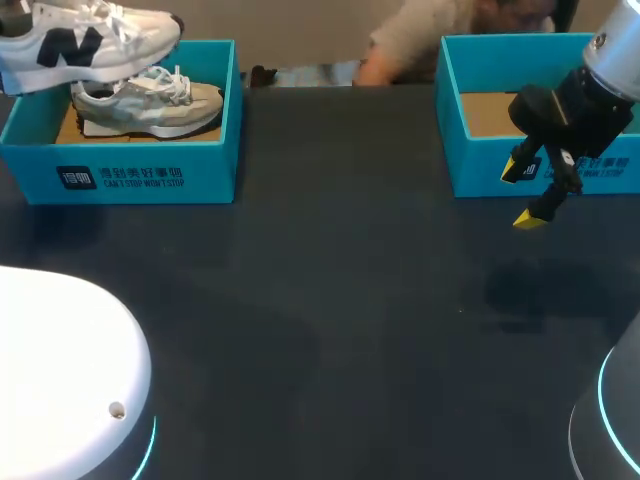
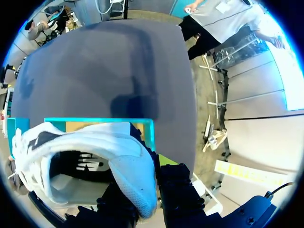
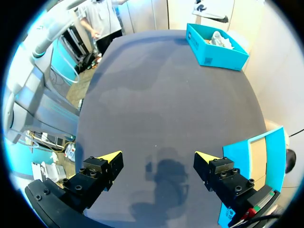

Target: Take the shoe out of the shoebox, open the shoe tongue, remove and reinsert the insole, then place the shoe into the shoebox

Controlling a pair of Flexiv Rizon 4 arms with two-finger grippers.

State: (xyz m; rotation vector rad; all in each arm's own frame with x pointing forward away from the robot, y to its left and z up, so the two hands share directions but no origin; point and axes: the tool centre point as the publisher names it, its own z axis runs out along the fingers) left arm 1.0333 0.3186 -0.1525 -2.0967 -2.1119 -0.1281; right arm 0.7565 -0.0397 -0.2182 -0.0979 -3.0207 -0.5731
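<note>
A white shoe [image 1: 90, 40] with a dark side mark hangs in the air above the left blue shoebox [image 1: 130, 170]. In the left wrist view my left gripper [image 2: 145, 202] is shut on this shoe [image 2: 95, 152] at its heel rim, with the box [image 2: 104, 122] beneath. A second, grey-beige shoe [image 1: 150, 105] lies inside that box. My right gripper [image 1: 530, 195] hangs open and holds nothing, just in front of the right blue shoebox [image 1: 480, 170], which shows only a cardboard floor. In the right wrist view the right gripper [image 3: 159, 159] is over bare dark table, the right shoebox [image 3: 259, 156] beside one finger.
The dark table [image 1: 330, 300] stretches between the two boxes. The arms' white rounded bases sit at the near left [image 1: 60, 370] and near right [image 1: 610, 420] corners. The left shoebox [image 3: 216, 45] appears far ahead in the right wrist view.
</note>
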